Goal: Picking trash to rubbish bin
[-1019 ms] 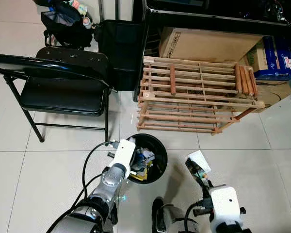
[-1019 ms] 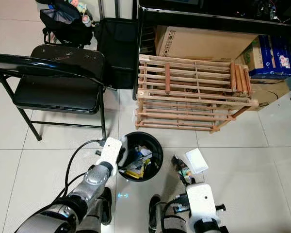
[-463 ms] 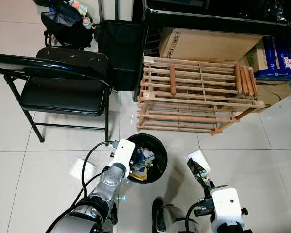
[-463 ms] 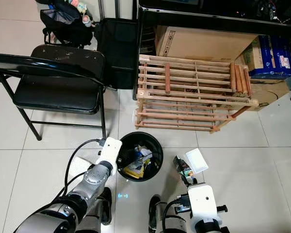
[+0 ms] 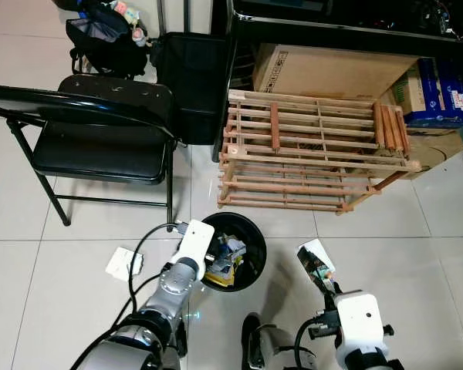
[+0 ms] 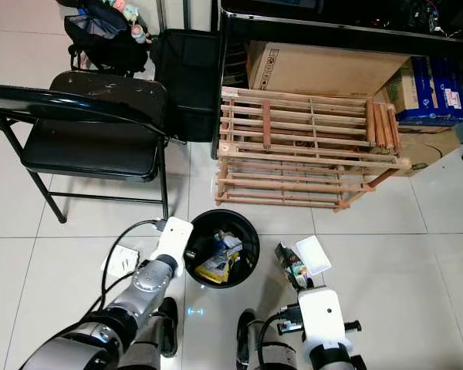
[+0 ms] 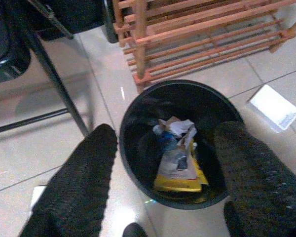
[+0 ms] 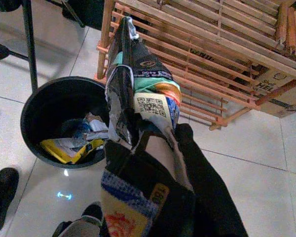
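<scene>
Black round plastic bin (image 5: 243, 254) holds trash; right pincer (image 8: 153, 148) clamped on crumpled colourful snack wrapper (image 8: 140, 98); left pincer (image 7: 163, 168) spread apart above bin.

A round black rubbish bin (image 5: 251, 250) stands upright on the tiled floor, holding crumpled wrappers (image 7: 180, 158), one yellow. A crinkled snack packet (image 8: 138, 94), dark with green, orange and a QR code, is held upright beside the bin. Two flat white papers lie on the floor: one (image 6: 312, 253) right of the bin, another (image 5: 124, 264) to its left.
</scene>
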{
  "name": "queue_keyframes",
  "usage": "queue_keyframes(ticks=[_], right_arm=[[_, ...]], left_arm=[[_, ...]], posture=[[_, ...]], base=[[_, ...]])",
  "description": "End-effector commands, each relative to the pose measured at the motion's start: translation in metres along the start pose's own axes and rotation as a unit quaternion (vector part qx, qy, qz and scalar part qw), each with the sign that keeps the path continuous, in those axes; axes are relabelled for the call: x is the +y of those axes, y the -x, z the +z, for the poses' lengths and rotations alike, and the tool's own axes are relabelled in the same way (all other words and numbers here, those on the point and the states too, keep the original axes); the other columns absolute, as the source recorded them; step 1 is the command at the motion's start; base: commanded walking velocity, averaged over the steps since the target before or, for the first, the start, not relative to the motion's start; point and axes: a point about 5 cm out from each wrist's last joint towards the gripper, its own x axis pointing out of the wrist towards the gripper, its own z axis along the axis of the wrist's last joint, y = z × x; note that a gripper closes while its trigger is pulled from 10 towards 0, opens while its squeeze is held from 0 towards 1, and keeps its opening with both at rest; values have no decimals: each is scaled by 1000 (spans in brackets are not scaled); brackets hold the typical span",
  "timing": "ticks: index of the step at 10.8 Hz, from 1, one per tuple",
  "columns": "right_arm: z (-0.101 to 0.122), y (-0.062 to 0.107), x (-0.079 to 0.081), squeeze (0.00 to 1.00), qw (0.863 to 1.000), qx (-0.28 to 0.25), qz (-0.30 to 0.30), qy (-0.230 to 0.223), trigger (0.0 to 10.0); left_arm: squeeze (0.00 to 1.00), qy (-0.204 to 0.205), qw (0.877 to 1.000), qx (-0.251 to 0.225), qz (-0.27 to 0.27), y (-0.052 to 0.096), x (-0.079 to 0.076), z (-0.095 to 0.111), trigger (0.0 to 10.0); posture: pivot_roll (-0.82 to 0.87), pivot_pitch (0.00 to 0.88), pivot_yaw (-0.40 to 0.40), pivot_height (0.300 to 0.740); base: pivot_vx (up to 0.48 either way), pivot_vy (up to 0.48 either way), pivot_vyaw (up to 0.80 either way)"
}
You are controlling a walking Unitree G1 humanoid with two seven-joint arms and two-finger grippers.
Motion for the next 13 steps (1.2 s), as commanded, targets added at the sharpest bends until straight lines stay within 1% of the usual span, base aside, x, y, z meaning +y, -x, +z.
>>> queue_keyframes(ticks=[1, 2, 4, 5, 7, 9, 11, 12, 13], right_arm=[[-7, 1, -7, 0, 1000, 14, -7, 11, 10000], [-5, -7, -10, 0, 1000, 5, -8, 14, 10000], [-3, -16, -12, 0, 1000, -1, -8, 14, 10000], [-2, -23, -13, 0, 1000, -8, -5, 15, 10000], [0, -30, -13, 0, 1000, -14, 1, 18, 10000], [0, -34, -14, 0, 1000, -20, -3, 18, 10000], [-2, -34, -13, 0, 1000, -20, -1, 16, 10000], [-2, -35, -13, 0, 1000, -20, 1, 15, 10000], [-1, -41, -11, 0, 1000, -23, 14, 15, 10000]], left_arm=[[1000, -4, 1000, 6, 2, 3, -2, -7, 10000], [1000, -11, 1000, -4, 3, 4, 3, -6, 10000], [1000, -20, 1000, -8, -4, 6, 4, -9, 10000], [1000, -21, 1000, -19, -3, 6, 4, -7, 10000], [1000, -20, 999, -34, -8, 6, 1, -1, 10000], [1000, -22, 999, -37, -9, 8, 5, -3, 10000], [1000, -12, 999, -44, -12, 8, 9, 0, 10000], [1000, -10, 999, -50, -13, 9, 10, 3, 10000], [1000, -3, 998, -69, -11, 13, 15, 8, 10000]], posture=[[-91, 331, -131, 740], [-69, 328, -128, 740], [-30, 313, -121, 740], [-3, 297, -119, 740], [1, 288, -124, 740], [11, 286, -114, 740], [23, 296, -113, 740], [38, 300, -115, 740], [67, 308, -125, 740]], base=[[0, 0, 0], [0, 0, 0], [0, 0, 0], [0, 0, 0], [0, 0, 0], [0, 0, 0], [0, 0, 0], [0, 0, 0], [0, 0, 0]])
